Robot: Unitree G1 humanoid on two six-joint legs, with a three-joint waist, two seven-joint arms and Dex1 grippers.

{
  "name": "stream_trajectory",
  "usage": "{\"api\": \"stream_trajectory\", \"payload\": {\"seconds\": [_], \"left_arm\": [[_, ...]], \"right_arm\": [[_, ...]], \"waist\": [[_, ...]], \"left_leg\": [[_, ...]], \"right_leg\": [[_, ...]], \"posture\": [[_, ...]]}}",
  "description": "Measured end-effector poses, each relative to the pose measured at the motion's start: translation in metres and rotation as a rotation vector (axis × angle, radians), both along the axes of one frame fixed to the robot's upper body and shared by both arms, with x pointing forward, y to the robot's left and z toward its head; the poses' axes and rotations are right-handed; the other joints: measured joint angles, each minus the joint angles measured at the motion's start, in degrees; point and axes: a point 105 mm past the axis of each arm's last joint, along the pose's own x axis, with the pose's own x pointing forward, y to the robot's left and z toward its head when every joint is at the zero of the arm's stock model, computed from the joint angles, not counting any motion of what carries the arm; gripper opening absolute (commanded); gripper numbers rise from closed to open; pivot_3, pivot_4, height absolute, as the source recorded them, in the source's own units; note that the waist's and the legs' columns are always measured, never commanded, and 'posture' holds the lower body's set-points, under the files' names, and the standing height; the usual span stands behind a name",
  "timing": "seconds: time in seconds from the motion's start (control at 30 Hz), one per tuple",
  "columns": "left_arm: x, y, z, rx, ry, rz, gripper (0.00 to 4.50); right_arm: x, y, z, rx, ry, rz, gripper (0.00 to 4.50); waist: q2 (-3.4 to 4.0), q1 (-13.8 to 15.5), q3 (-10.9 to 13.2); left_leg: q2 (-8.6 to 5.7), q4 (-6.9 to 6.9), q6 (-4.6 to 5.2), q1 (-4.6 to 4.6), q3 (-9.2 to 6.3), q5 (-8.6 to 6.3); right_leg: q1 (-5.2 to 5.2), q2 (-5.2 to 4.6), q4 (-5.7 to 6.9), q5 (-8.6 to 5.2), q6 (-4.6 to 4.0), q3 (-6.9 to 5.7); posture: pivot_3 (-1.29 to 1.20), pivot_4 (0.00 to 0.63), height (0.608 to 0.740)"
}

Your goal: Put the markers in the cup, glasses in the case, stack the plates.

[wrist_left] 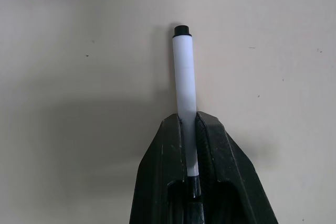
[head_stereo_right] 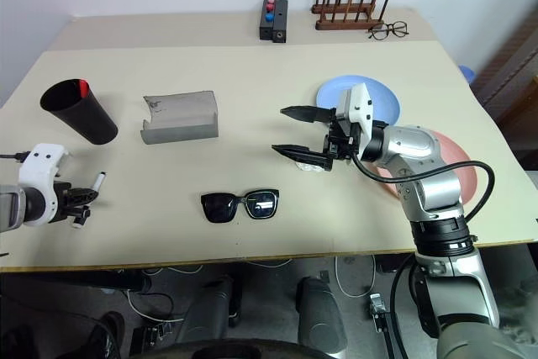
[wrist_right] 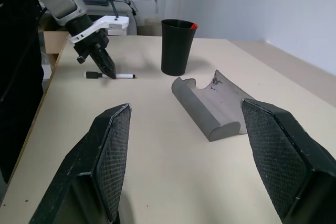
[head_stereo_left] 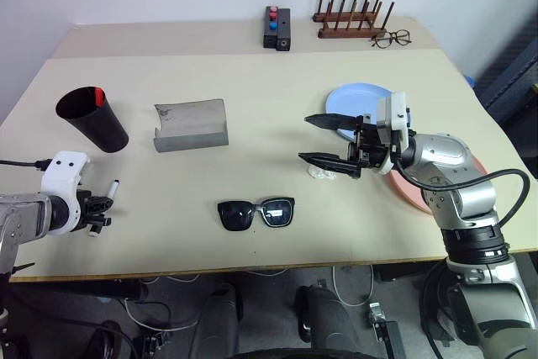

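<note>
Clamping a white marker [wrist_left: 185, 98] that lies on the table [head_stereo_left: 252, 166], the left gripper [head_stereo_left: 99, 210] sits at about 8 o'clock from the sunglasses [head_stereo_left: 256, 213]. At 10 o'clock stands the cup [head_stereo_left: 92, 119], a red-ended marker [head_stereo_left: 98, 95] inside. The right gripper [head_stereo_left: 321, 141] hovers wide open at 2 o'clock, empty. The case [head_stereo_left: 191, 126] lies beside the cup; blue plate [head_stereo_left: 353, 98] and pink plate [head_stereo_right: 458, 166] rest behind the right arm.

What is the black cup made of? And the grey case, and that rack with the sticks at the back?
The black cup looks like matte plastic: dull, no shine, thin rim. The grey case looks like a stiff, felt-like or leathery shell; its surface is dull with pale scuffs, so I can't be sure. The rack looks like dark brown wood, with round pegs on a slatted base.
</note>
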Motion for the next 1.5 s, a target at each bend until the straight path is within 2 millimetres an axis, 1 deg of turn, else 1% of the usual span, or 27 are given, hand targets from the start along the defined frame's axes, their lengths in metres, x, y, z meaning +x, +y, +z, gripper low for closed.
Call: {"api": "stream_trajectory", "payload": {"seconds": [0.17, 0.23, 0.3, 0.43, 0.5, 0.57, 0.67, 0.73, 0.8, 0.9, 1.0, 1.1, 1.2, 1.3, 1.4, 1.5], "left_arm": [[0.006, 0.0, 0.005, -0.004, -0.04, -0.012, 0.07], [0.018, -0.011, 0.018, -0.054, -0.127, -0.053, 0.07], [0.024, -0.019, 0.034, -0.077, -0.224, -0.121, 0.07], [0.034, -0.026, 0.069, -0.058, -0.42, -0.215, 0.07], [0.038, -0.029, 0.087, -0.032, -0.522, -0.259, 0.07], [0.044, -0.034, 0.103, -0.005, -0.629, -0.295, 0.07], [0.052, -0.038, 0.133, 0.054, -0.811, -0.33, 0.07], [0.059, -0.038, 0.158, 0.088, -0.95, -0.33, 0.07], [0.062, -0.038, 0.178, 0.115, -1.043, -0.333, 0.07], [0.069, -0.034, 0.198, 0.135, -1.146, -0.304, 0.07], [0.074, -0.024, 0.213, 0.175, -1.235, -0.261, 0.07], [0.079, -0.011, 0.219, 0.196, -1.29, -0.224, 0.07], [0.086, 0.006, 0.217, 0.199, -1.316, -0.168, 0.07], [0.091, 0.018, 0.203, 0.165, -1.315, -0.131, 0.07], [0.094, 0.024, 0.188, 0.117, -1.307, -0.111, 0.07], [0.095, 0.029, 0.177, 0.057, -1.318, -0.084, 0.07]], "right_arm": [[0.0, 0.0, 0.0, -0.002, 0.001, -0.001, 3.41], [0.0, 0.0, 0.0, 0.004, 0.006, 0.004, 3.41], [0.0, 0.001, 0.003, 0.023, 0.018, 0.01, 3.41], [0.003, -0.002, 0.015, 0.085, 0.022, 0.0, 3.41], [0.004, -0.002, 0.022, 0.116, 0.022, 0.0, 3.41], [0.005, -0.004, 0.025, 0.138, 0.02, -0.011, 3.41], [0.006, -0.001, 0.027, 0.165, 0.017, -0.014, 3.41], [0.007, 0.0, 0.028, 0.18, 0.015, -0.016, 3.41], [0.008, 0.002, 0.03, 0.19, 0.01, -0.018, 3.41], [0.009, 0.001, 0.033, 0.208, 0.008, -0.028, 3.41], [0.01, 0.001, 0.035, 0.228, 0.014, -0.035, 3.41], [0.011, -0.002, 0.038, 0.246, 0.012, -0.051, 3.41], [0.012, -0.002, 0.038, 0.246, 0.013, -0.053, 3.41], [0.012, -0.002, 0.038, 0.245, 0.013, -0.055, 3.41], [0.011, -0.002, 0.038, 0.24, 0.01, -0.056, 3.41], [0.011, -0.004, 0.037, 0.234, 0.012, -0.061, 3.41]], "waist": [[-0.04, 0.02, 0.02], [-0.09, 0.3, 0.04], [-0.13, 0.13, 0.06], [-0.13, 0.0, 0.06], [-0.13, 0.04, 0.06], [-0.13, 0.1, 0.06], [-0.15, 0.22, 0.07], [-0.15, 0.3, 0.07], [-0.15, 0.17, 0.07], [-0.15, 0.15, 0.07], [-0.15, 0.05, 0.07], [-0.15, 0.1, 0.07], [-0.15, 0.12, 0.07], [-0.15, 0.12, 0.07], [-0.15, 0.12, 0.07], [-0.15, 0.18, 0.07]], "left_leg": [[0.01, 0.01, -0.01, -0.02, -0.01, 0.01], [0.01, 0.06, -0.04, -0.11, -0.01, 0.02], [0.01, 0.09, -0.05, -0.15, 0.02, 0.03], [0.03, 0.06, -0.05, -0.14, 0.06, 0.03], [0.06, 0.05, -0.05, -0.12, 0.06, 0.03], [0.06, 0.06, -0.05, -0.13, 0.07, 0.03], [0.06, 0.1, -0.05, -0.14, 0.07, 0.03], [0.06, 0.13, -0.04, -0.14, 0.07, 0.03], [0.06, 0.13, -0.04, -0.14, 0.08, 0.03], [0.07, 0.13, -0.04, -0.14, 0.08, 0.04], [0.08, 0.13, -0.04, -0.13, 0.08, 0.04], [0.09, 0.13, -0.04, -0.12, 0.08, 0.04], [0.09, 0.14, -0.03, -0.13, 0.08, 0.04], [0.1, 0.14, -0.03, -0.13, 0.1, 0.04], [0.1, 0.14, -0.04, -0.13, 0.1, 0.04], [0.11, 0.16, -0.04, -0.13, 0.1, 0.04]], "right_leg": [[-0.01, 0.02, -0.02, 0.03, -0.05, 0.0], [-0.01, 0.02, -0.03, 0.02, -0.05, -0.01], [-0.01, 0.01, -0.1, 0.03, -0.05, 0.01], [-0.06, 0.03, -0.06, 0.04, -0.05, 0.03], [-0.06, 0.06, -0.04, 0.04, -0.04, 0.03], [-0.05, 0.06, -0.05, 0.04, -0.05, 0.03], [-0.03, 0.07, -0.05, 0.04, -0.03, 0.03], [-0.01, 0.09, -0.05, 0.05, -0.02, 0.03], [-0.01, 0.1, -0.05, 0.13, 0.12, 0.04], [-0.01, 0.13, -0.02, 0.18, 0.22, 0.04], [-0.01, 0.14, -0.01, 0.19, 0.23, 0.04], [-0.01, 0.15, 0.0, 0.19, 0.23, 0.04], [-0.01, 0.16, 0.01, 0.19, 0.24, 0.04], [0.0, 0.16, 0.01, 0.19, 0.24, 0.04], [0.0, 0.16, 0.01, 0.2, 0.25, 0.04], [0.0, 0.16, 0.03, 0.2, 0.25, 0.04]], "posture": [[0.0, 0.15, 0.74], [0.0, 0.15, 0.74], [0.0, 0.15, 0.74], [0.0, 0.15, 0.74], [0.0, 0.15, 0.74], [0.0, 0.15, 0.74], [0.0, 0.15, 0.74], [0.0, 0.15, 0.74], [0.0, 0.15, 0.74], [0.0, 0.15, 0.74], [0.0, 0.15, 0.74], [0.0, 0.15, 0.74], [0.0, 0.15, 0.74], [0.0, 0.15, 0.74], [0.0, 0.15, 0.74], [0.0, 0.15, 0.74]]}}
